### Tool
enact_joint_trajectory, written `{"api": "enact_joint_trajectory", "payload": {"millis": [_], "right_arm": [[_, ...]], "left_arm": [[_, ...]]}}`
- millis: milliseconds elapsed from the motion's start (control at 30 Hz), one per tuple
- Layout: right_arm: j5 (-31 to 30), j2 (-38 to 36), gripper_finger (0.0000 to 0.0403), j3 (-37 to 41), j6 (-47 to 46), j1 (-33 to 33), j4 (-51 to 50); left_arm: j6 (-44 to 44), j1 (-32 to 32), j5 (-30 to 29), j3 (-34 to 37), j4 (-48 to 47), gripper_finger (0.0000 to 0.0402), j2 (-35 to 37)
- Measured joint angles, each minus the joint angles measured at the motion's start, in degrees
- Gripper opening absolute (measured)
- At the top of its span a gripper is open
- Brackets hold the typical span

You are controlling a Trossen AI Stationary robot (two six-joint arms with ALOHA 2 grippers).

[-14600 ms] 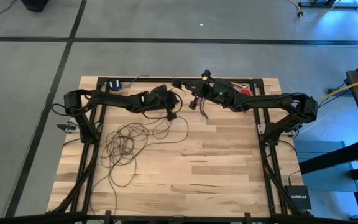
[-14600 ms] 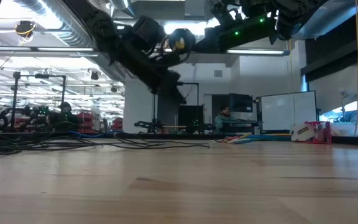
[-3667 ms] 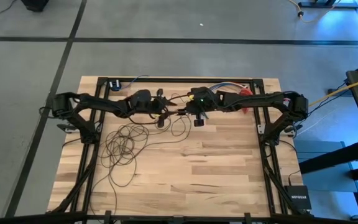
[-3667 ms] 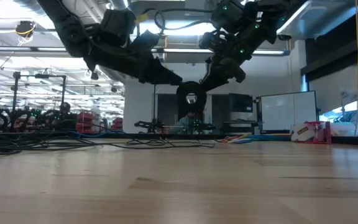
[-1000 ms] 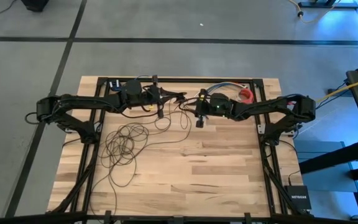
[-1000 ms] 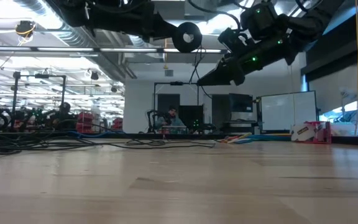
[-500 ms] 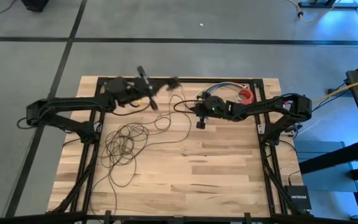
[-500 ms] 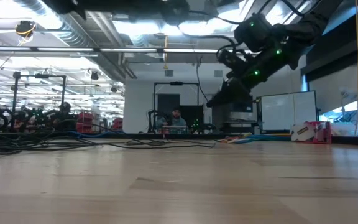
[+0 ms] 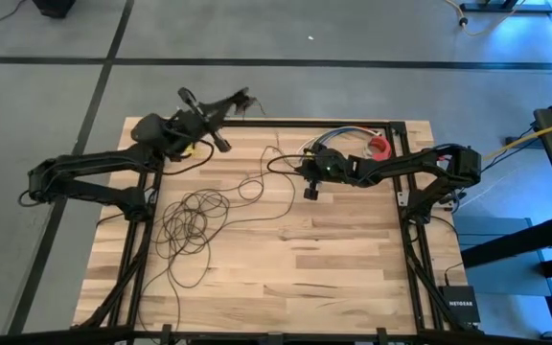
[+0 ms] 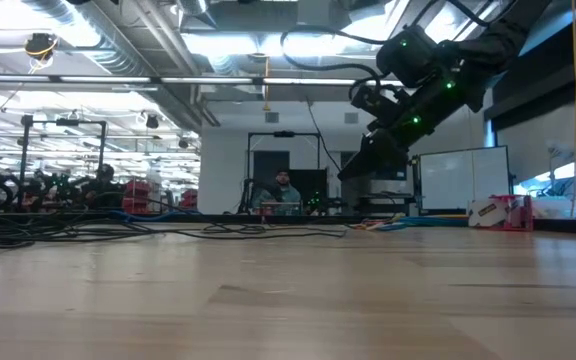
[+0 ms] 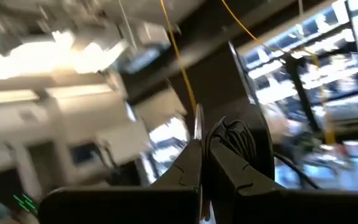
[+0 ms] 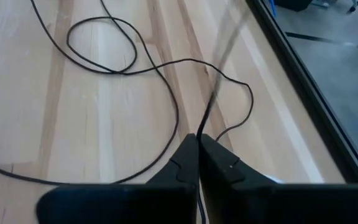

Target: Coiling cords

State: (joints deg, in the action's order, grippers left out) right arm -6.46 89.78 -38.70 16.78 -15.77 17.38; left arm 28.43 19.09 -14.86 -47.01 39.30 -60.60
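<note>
**Both tools pinched on the cords above the far edge**

The cords (image 9: pixel 195 218), thin dark wire, lie in tangled round loops on the left half of the pale wood-plank counter (image 9: pixel 333 259). One strand runs from the loops toward the far edge. The right tool (image 12: pixel 198 138) has its fingers closed on that strand above the counter's far middle. The left tool (image 11: pixel 202 144), raised past the far left edge, is closed tight over a bunched clump of wire.

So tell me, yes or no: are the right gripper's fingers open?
No: the right gripper is shut, fingers pressed together on the thin dark brown-black cord above the wooden table.
</note>
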Motion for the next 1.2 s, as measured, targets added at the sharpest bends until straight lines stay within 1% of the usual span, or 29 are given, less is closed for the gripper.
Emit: {"api": "enact_joint_trajectory", "payload": {"millis": [167,300,400,500,633,767,900,967,1067,1200], "right_arm": [[0.01,0.0,0.002,0.01,-0.04,0.0,0.16],[0.04,0.0,0.0033,0.01,-0.04,0.0,2.06],[1.8,-0.68,0.0058,0.01,0.32,0.0,2.84],[3.04,-2.91,0.0093,-0.01,2.85,0.26,3.78],[1.99,-7.17,0.0134,-1.09,7.13,1.21,3.58],[1.49,-10.79,0.0156,-2.91,12.53,2.4,3.72],[1.59,-11.21,0.0161,-5.46,22.84,2.78,3.95],[2.32,-10.62,0.016,-6.77,31.12,2.78,4.12],[2.82,-9.24,0.0155,-7.65,45.91,2.75,3.95],[3.02,-6.55,0.015,-8.48,62.86,3.15,6.74]], "left_arm": [[5.12,0.94,-0.02,-0.85,0.84,0.0005,0.76],[5.48,0.97,-0.03,-0.78,-2.1,0.0005,0.16],[4.87,0.92,0.05,-0.71,-4.09,0.0003,0.16],[3.79,0.94,-0.02,-0.71,-5.91,0.0004,0.24],[2.18,0.95,0.0,-0.71,-8.27,0.0005,0.22],[0.13,0.94,0.04,-0.22,-9.63,0.0002,0.22],[-4.26,0.94,0.9,0.96,-10.83,0.0005,-0.66],[-5.95,0.94,0.96,1.43,-11.02,0.0006,-1.85],[-7.65,0.94,1.04,1.67,-10.91,0.0004,-3.89],[-7.2,0.94,1.03,1.67,-9.32,0.0003,-5.88]]}}
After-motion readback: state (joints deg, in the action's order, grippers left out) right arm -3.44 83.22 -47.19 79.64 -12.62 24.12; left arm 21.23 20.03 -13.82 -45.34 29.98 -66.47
